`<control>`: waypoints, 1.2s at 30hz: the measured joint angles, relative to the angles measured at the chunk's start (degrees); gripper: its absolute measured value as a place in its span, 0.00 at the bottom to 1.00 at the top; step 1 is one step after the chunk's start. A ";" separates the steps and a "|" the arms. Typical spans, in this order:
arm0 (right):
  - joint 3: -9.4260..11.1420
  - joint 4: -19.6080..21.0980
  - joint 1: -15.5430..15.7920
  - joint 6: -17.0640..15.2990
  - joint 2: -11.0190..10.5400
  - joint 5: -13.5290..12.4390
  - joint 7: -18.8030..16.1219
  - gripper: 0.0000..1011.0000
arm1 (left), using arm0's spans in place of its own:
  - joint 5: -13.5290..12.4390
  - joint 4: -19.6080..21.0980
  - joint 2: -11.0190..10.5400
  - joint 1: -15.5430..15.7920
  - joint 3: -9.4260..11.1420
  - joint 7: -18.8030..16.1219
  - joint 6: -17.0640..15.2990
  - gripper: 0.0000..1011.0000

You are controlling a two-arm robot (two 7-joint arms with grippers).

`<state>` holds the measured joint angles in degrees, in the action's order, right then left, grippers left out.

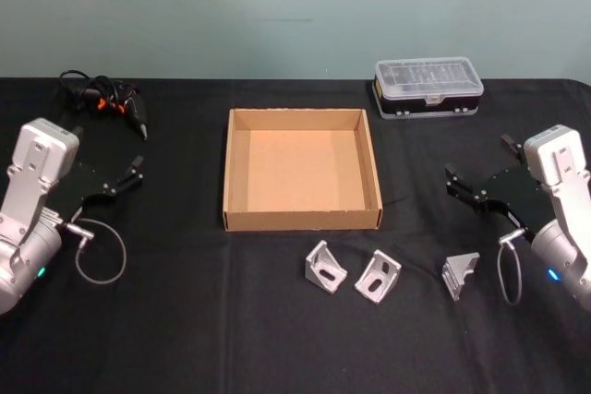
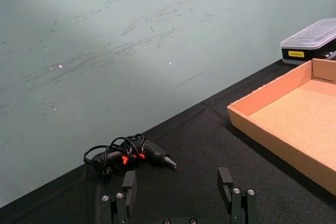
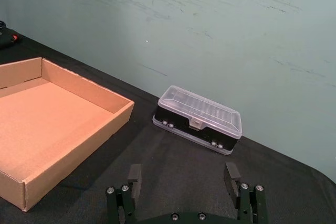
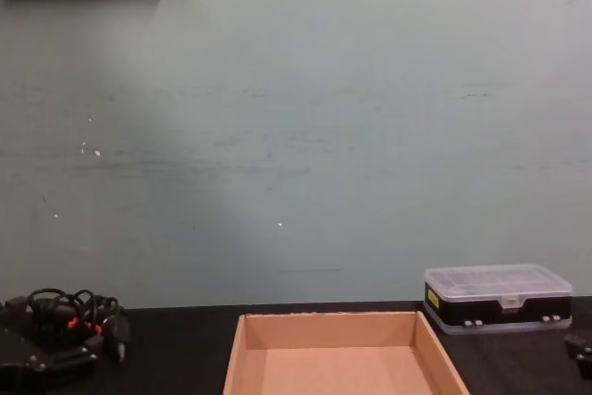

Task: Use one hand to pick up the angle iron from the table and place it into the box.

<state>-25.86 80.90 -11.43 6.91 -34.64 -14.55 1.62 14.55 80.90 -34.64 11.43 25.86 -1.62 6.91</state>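
Left gripper [image 1: 126, 177] hung over the table [image 1: 185, 339] at its left side, claw spread wide and empty, with the cable tangle [image 1: 103, 101] behind it. The box [image 1: 300, 220] sat mid-table (tan cardboard, low walls). In front of it, on the tabletop, lay the left angle iron [image 1: 325, 268], middle angle iron [image 1: 379, 276] and right angle iron [image 1: 460, 274]. Right gripper [image 1: 478, 158] hovered near that last one, also wide open.

Cardboard box [image 1: 302, 220] on the black table [image 1: 185, 339], three angle irons [image 1: 378, 276] loose
From the box, the angle irons lie at five o'clock, clear of its wall; left gripper [image 1: 108, 149] at nine and right gripper [image 1: 480, 159] at three, both with fingers spread.
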 joint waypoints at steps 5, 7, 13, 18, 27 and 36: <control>0.00 0.00 0.00 0.00 0.00 0.00 0.00 0.99 | 0.00 0.00 0.00 0.00 0.00 0.00 0.00 1.00; 0.00 0.00 0.00 0.00 0.00 0.00 0.00 0.99 | 0.00 0.00 0.00 0.00 0.00 0.00 0.00 1.00; 0.00 0.00 0.00 0.00 0.00 0.00 0.00 0.99 | 0.00 0.00 0.00 0.00 0.00 0.00 0.00 1.00; 0.00 0.00 0.00 0.00 0.00 0.00 0.00 0.99 | 0.00 0.00 0.00 0.00 0.00 0.00 0.00 1.00; 0.00 0.00 0.00 0.00 0.00 0.00 0.00 0.99 | 0.00 0.00 0.00 0.00 0.00 0.00 0.00 1.00; 0.00 0.00 0.00 0.00 0.00 0.00 0.00 0.99 | 0.00 0.00 0.00 0.00 0.00 0.00 0.00 1.00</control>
<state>-25.86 80.90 -11.43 6.91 -34.64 -14.55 1.62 14.55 80.90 -34.65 11.43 25.86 -1.62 6.91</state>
